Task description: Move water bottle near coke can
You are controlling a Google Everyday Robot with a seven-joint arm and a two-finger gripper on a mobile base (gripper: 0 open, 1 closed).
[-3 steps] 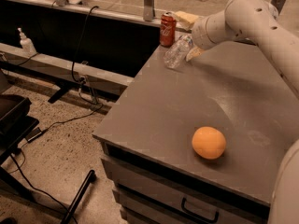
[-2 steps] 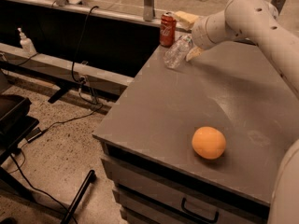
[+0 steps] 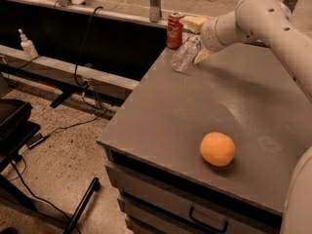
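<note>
The water bottle [image 3: 184, 55] is a clear ribbed bottle, tilted with its cap end up to the right, at the table's far left edge. The red coke can [image 3: 174, 30] stands upright just behind it, a small gap away. My gripper [image 3: 199, 51] is at the bottle's cap end, at the tip of the white arm [image 3: 253, 18] that reaches in from the right. The arm's wrist hides the bottle's cap.
An orange fruit [image 3: 217, 149] lies near the front of the grey table [image 3: 195, 106]. A yellowish finger of my gripper is to the right of the can. Drawers with a handle [image 3: 208, 224] face front. Cables, a black stand and a white pump bottle [image 3: 27, 44] are on the left.
</note>
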